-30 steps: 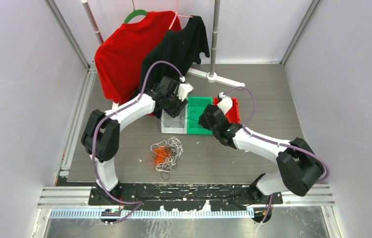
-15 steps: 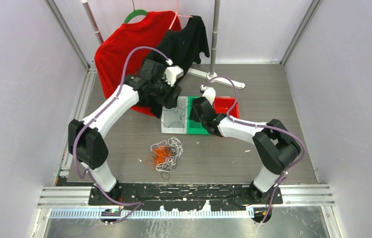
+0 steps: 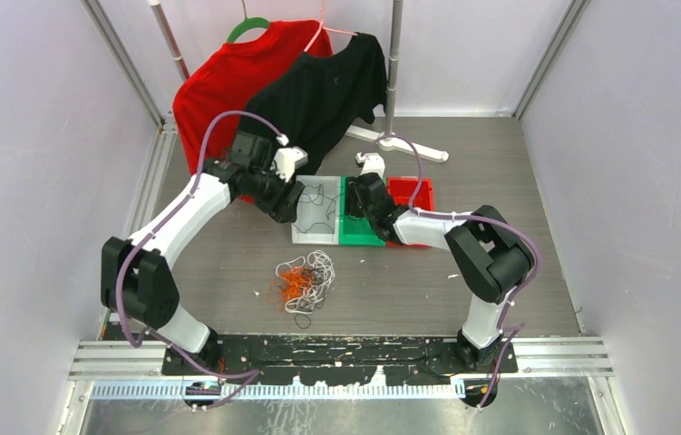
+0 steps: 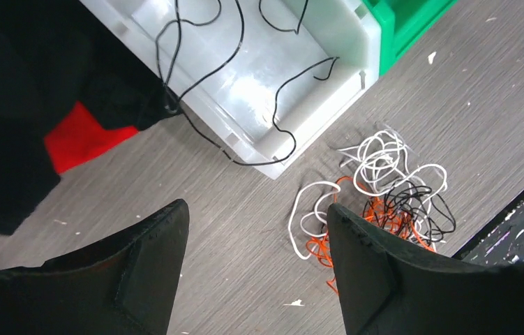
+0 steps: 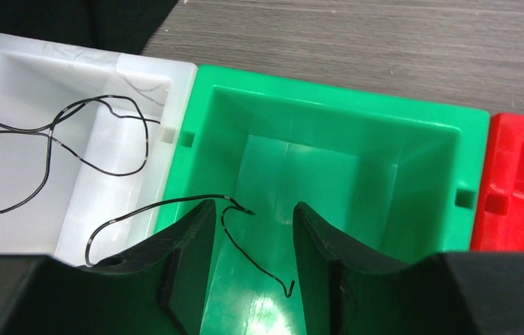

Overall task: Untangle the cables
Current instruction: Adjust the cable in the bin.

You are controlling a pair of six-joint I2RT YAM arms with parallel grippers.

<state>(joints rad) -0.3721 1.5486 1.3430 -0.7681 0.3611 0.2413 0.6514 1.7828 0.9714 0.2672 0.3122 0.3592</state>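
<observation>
Both arms have swung leftward. Left gripper [image 4: 257, 209] spread, empty, beside the clear white plastic bin [image 4: 342, 77] holding a thin black cable [image 5: 182, 201]; right gripper [image 5: 253, 209] spread over the green plastic bin [image 5: 356, 139]; tangle of orange, white and black cords [image 4: 377, 202] on the grey table [image 3: 228, 263].

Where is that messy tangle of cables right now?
In the top view, the tangle lies on the table, just nearer the arm bases than the white bin and slightly toward the left arm's side.

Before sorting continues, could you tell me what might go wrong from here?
The black cable trails from the white bin over into the green bin, inside the open right gripper; withdrawing could drag it out. The white, orange and black tangle is knotted; pulling one cable may lift all.
</observation>
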